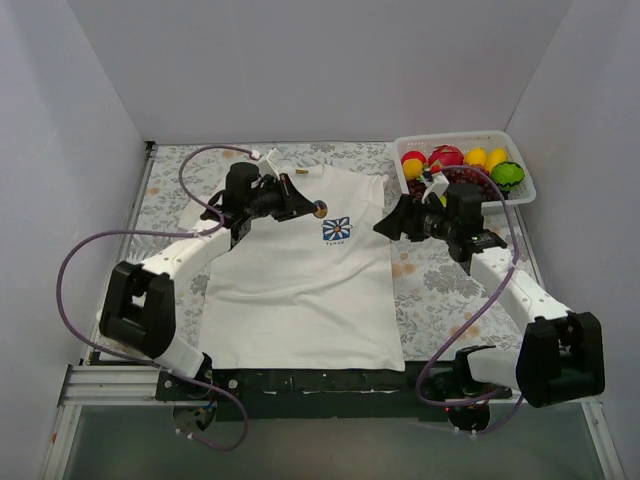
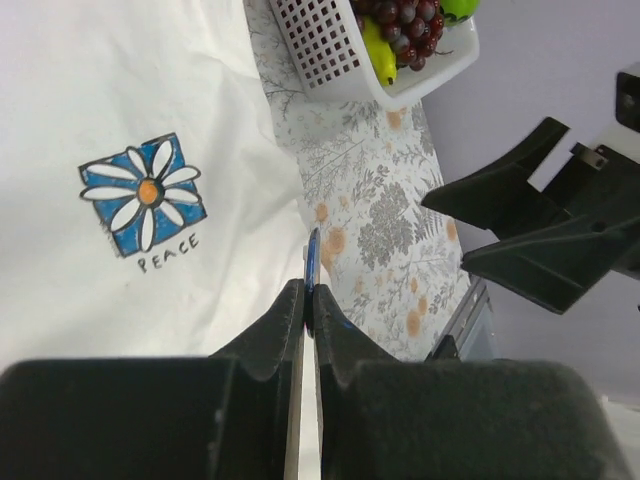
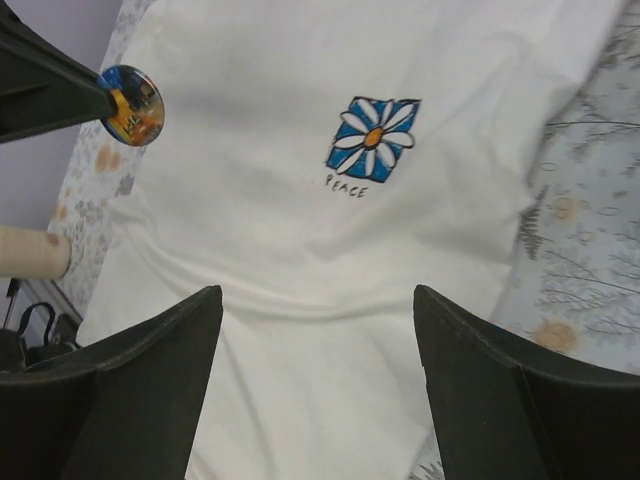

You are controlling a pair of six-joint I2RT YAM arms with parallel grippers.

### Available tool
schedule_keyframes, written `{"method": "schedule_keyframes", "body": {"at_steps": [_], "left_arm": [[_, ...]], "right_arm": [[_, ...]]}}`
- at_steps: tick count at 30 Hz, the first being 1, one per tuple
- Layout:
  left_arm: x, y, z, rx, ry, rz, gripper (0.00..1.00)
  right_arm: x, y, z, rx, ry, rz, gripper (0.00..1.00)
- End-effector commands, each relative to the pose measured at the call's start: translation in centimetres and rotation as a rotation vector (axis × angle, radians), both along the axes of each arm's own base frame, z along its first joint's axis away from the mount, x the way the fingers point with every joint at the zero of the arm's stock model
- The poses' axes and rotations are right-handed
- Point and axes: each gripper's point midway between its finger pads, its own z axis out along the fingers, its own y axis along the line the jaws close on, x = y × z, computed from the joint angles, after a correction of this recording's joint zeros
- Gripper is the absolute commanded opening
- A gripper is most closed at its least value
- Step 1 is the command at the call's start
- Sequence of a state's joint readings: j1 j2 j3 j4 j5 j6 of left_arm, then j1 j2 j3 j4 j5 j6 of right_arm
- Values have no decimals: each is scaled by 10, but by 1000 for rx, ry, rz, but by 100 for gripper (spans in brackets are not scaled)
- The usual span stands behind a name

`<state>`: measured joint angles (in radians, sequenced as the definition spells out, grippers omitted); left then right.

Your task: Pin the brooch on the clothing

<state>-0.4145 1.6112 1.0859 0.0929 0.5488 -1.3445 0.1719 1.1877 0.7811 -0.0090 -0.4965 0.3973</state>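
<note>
The clothing is a white T-shirt point(image 1: 300, 290) point(image 2: 100, 80) point(image 3: 300, 230), spread flat on the table with a blue daisy print point(image 1: 338, 230) point(image 3: 372, 138) and the word PEACE on its chest. The brooch is a small round blue and orange badge point(image 3: 132, 105) point(image 1: 318, 208), seen edge-on in the left wrist view point(image 2: 313, 262). My left gripper point(image 1: 312, 208) point(image 2: 310, 290) is shut on it, above the shirt near the collar. My right gripper point(image 1: 385, 228) point(image 3: 317, 290) point(image 2: 445, 230) hovers open over the shirt's right side with nothing between its fingers.
A white basket point(image 1: 520, 185) point(image 2: 320, 50) holding toy fruit and grapes stands at the back right. A floral cloth point(image 1: 440, 280) covers the table around the shirt. White walls close in the back and sides.
</note>
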Motion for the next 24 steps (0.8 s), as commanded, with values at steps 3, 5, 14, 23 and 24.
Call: {"method": "schedule_keyframes", "body": {"at_steps": [3,5,14,23,24], "left_arm": [[-36,58,32,99,-105,97,0],[-44,72,35,111,-108,135,0],[-71,82,20,61,-91,90,0],[-90,69,34,-33,-188,-28,0],[-93,68,34,-35,-189,-45,0]], "right_arm": [[-8,89,33,93,-126,309,80],[-18,113,37,131,-179,396,76],[-50,171,51,299,-207,606,71],[-48,193,51,360,-173,650,63],[-48,193,51,364,-165,646,63]]}}
